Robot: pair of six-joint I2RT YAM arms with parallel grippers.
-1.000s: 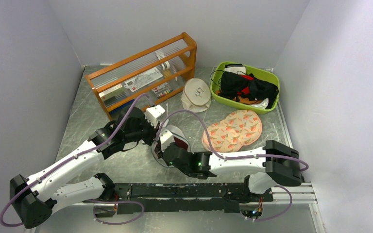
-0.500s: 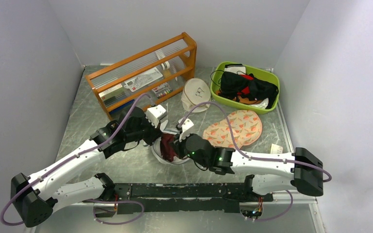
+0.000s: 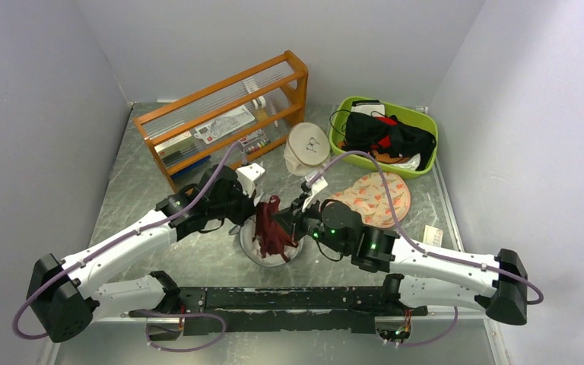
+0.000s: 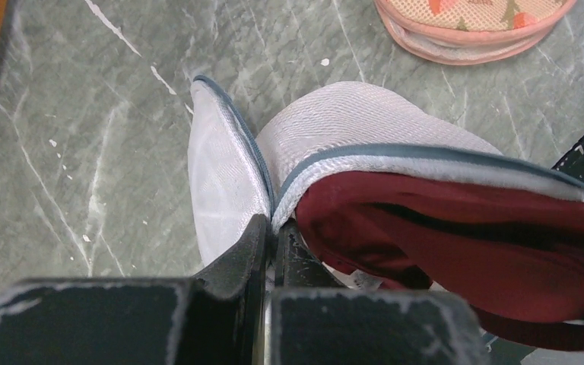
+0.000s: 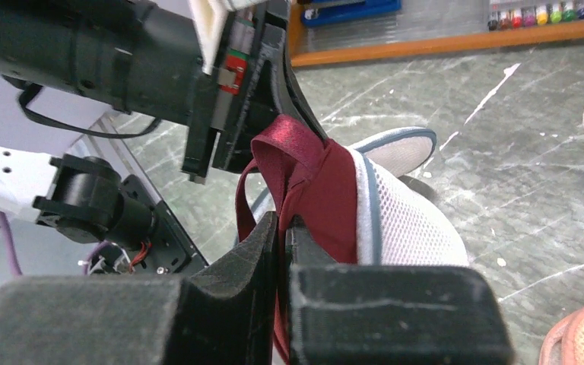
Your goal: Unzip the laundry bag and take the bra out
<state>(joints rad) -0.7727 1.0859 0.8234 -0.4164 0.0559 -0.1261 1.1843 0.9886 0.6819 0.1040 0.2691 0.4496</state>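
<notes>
— From where, up top?
— From high behind the arm bases, looking down and forward across the whole table (image 3: pixel 152 190), well back.
— And at the left wrist?
— Very close, looking down past the left gripper (image 4: pixel 268 228) onto the laundry bag (image 4: pixel 350 125), toward the peach pad (image 4: pixel 471 30).
— Right wrist?
— Close and low, looking down at a slant, past the right gripper (image 5: pixel 283 224), facing the orange rack (image 5: pixel 441 42).
— Shared?
— Laundry bag and bra (image 5: pixel 315 179), in all three.

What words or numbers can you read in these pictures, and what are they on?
Nothing can be read for sure.
On the packets in the orange rack: printed labels, too small to read.
On the cream pouch: a dark mark, too blurred to read.
On the small card on the table: too small to read.
On the laundry bag and the bra: no writing shows.
</notes>
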